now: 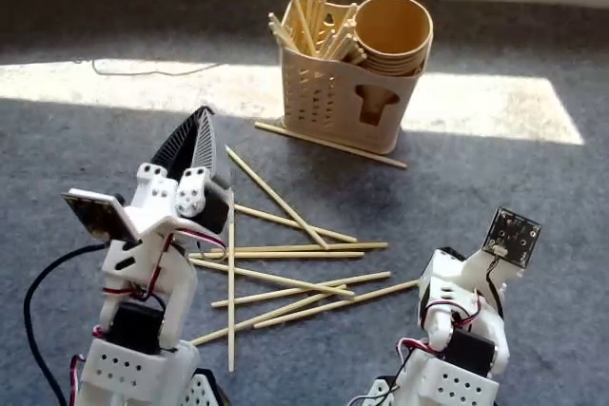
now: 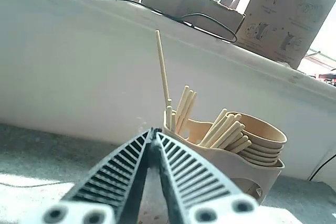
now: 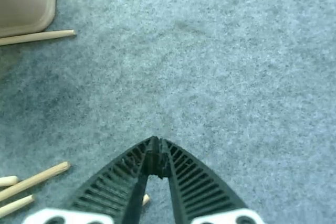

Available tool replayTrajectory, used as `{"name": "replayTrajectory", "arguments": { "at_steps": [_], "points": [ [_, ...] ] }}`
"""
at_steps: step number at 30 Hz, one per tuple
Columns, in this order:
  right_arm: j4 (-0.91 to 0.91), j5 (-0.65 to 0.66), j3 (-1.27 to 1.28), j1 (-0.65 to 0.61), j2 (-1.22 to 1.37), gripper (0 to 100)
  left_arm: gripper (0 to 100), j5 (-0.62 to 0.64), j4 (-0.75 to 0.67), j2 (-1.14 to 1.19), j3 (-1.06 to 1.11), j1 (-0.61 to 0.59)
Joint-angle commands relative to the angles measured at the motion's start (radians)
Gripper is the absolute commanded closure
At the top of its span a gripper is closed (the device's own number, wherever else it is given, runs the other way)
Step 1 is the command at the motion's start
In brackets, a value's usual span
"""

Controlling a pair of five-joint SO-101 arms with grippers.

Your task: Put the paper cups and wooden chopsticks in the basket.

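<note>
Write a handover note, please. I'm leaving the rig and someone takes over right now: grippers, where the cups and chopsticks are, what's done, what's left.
Left gripper: jaws shut, empty, pointing toward the basket.
Right gripper: jaws shut, empty, over the carpet next to the loose sticks.
Done: the paper cups sit stacked in the basket, with several standing chopsticks beside them.
Left: a scatter of loose chopsticks on the carpet between the arms, plus a single chopstick lying along the basket's foot.
</note>
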Motion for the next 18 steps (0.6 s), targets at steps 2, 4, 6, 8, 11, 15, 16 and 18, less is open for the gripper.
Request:
{"name": "replayTrajectory", "arguments": {
  "at_steps": [2, 4, 6, 8, 11, 15, 16, 18],
  "points": [
    [0.008, -0.006, 0.096, 0.004, -0.005, 99.3, 99, -0.005, 0.038, -0.202, 0.105, 0.001],
    [0.008, -0.006, 0.096, 0.004, -0.005, 99.3, 99, -0.006, 0.078, -0.216, 0.091, 0.001],
    [0.008, -0.006, 0.096, 0.004, -0.005, 99.3, 99, -0.006, 0.100, -0.197, 0.076, 0.001],
    [0.010, -0.006, 0.096, 0.004, -0.005, 99.3, 99, -0.006, 0.121, -0.189, 0.074, 0.001],
    [0.012, -0.006, 0.096, 0.004, -0.005, 99.3, 99, -0.006, 0.157, -0.189, 0.074, 0.001],
    [0.012, -0.006, 0.096, 0.004, -0.005, 99.3, 99, -0.006, 0.178, -0.189, 0.084, 0.001],
    [0.012, -0.006, 0.096, 0.004, -0.005, 99.3, 99, -0.006, 0.178, -0.189, 0.085, -0.001],
    [0.007, -0.005, 0.096, 0.004, -0.005, 99.3, 99, -0.006, 0.178, -0.189, 0.094, -0.019]
  ]
}}
